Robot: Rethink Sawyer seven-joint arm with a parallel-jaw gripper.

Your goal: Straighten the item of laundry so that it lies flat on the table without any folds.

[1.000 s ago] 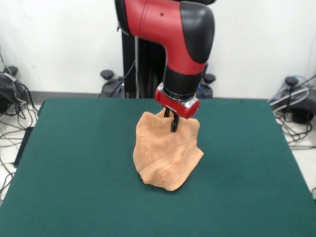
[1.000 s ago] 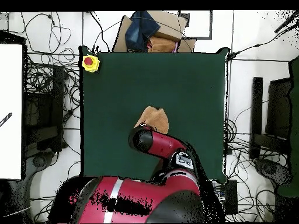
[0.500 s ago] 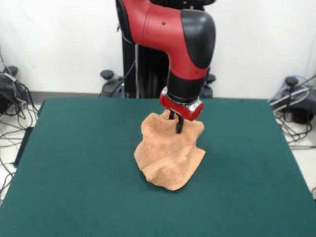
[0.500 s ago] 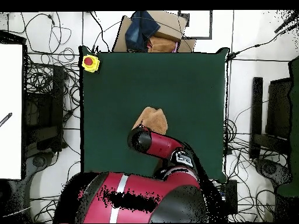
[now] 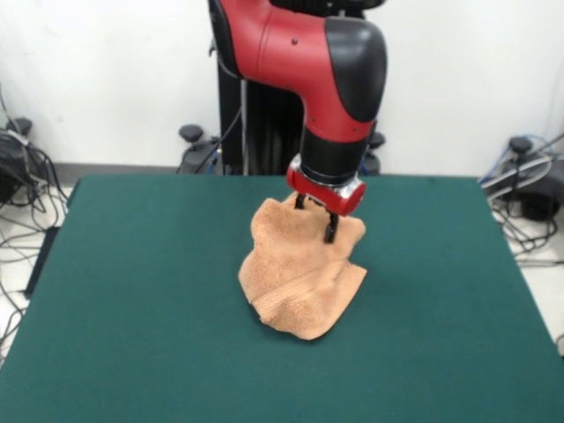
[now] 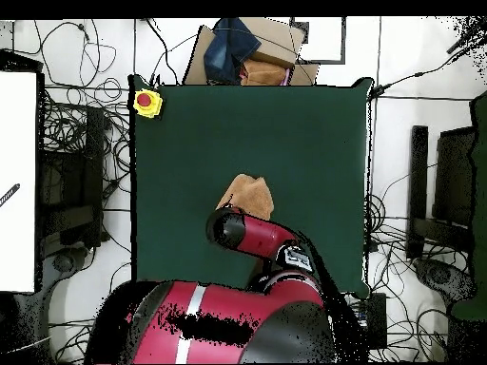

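The peach-orange towel (image 5: 300, 273) lies crumpled and folded near the middle of the dark green table (image 5: 132, 308). A woven band shows near its front edge. My gripper (image 5: 315, 217) points down at the towel's far top edge. Its two dark fingers (image 5: 330, 231) stand apart on either side of a raised fold, so it is open. In the overhead view the towel (image 6: 252, 193) sticks out from under the red arm (image 6: 249, 234), which hides the gripper. I cannot see the white tag.
A yellow box with a red button (image 6: 146, 102) sits on a table corner. A cardboard box with dark cloth (image 6: 249, 48) stands just beyond the table's edge. Cables and stands lie on the floor around the table.
The gripper's fingers have spread apart at the towel's top edge, and the wrist has shifted slightly sideways. The towel has kept nearly the same crumpled shape.
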